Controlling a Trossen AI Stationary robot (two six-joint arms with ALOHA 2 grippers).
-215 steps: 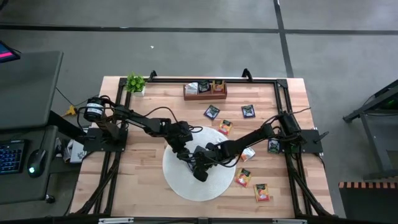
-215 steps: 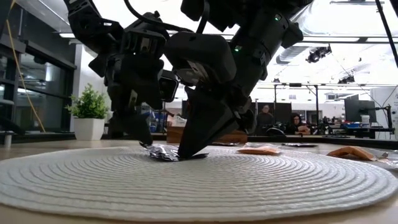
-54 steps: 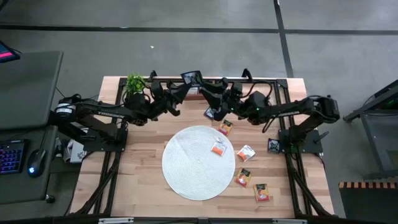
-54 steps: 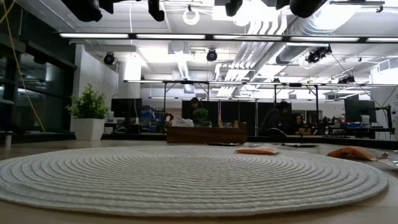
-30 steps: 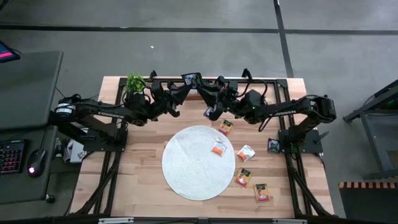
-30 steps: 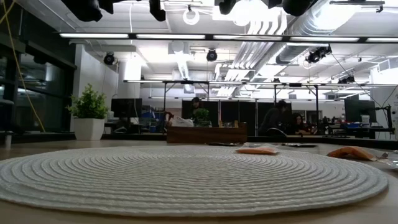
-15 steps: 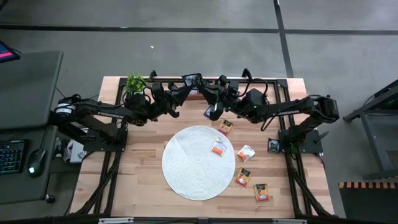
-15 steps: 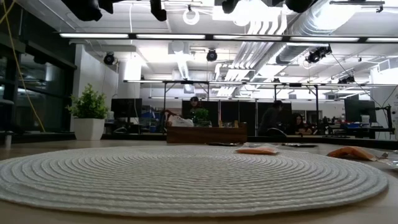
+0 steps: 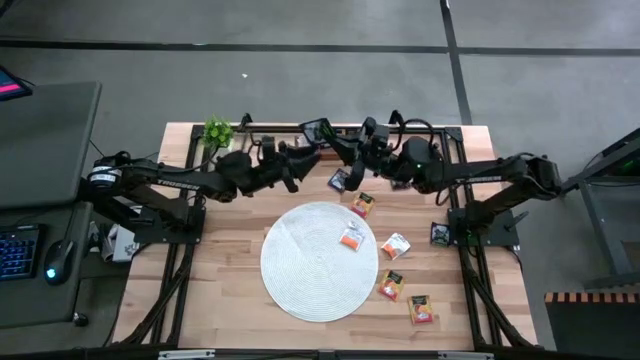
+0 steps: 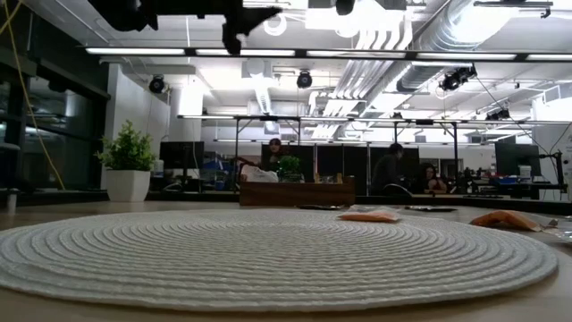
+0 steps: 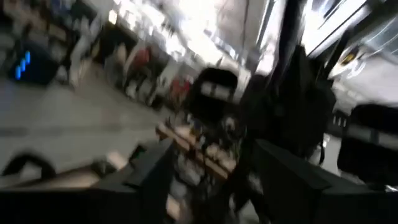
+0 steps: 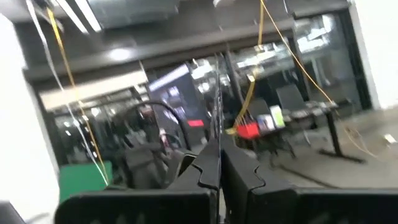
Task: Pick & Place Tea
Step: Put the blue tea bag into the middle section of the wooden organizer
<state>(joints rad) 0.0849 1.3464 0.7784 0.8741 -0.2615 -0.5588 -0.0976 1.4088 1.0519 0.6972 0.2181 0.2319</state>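
A black tea sachet [image 9: 316, 128] is held up in the air over the table's far edge, above the brown wooden tray [image 10: 295, 193]. My right gripper [image 9: 328, 138] reaches it from the right and is shut on it. In the right wrist view the right gripper [image 12: 219, 167] shows the sachet edge-on. My left gripper [image 9: 303, 153] hovers just to the sachet's left; the blurred left wrist view shows it [image 11: 211, 177] open and touching nothing. More sachets lie flat: one [image 9: 351, 237] on the round white mat [image 9: 300, 275], and several [image 9: 391, 285] on the wood to the right. My right gripper pinches the black sachet between its two shut fingers [image 12: 239, 180]. The sachet rises from the finger gap as a thin edge-on strip [image 12: 219, 112]. The fingers come roughly level from the table's right. The sachet is lifted clear of the table and tray.
A potted plant [image 9: 217, 133] stands at the far left corner. A black sachet [image 9: 340, 180] and an orange one [image 9: 362, 204] lie just near of the tray, and another black one [image 9: 440, 233] lies by the right arm's base. People sit in the room beyond.
Both grippers and the raised black sachet have moved up from the round mat to high over the far edge. The left arm has risen toward the far edge and now shows at the top of the low view. The sachets on the table have not moved.
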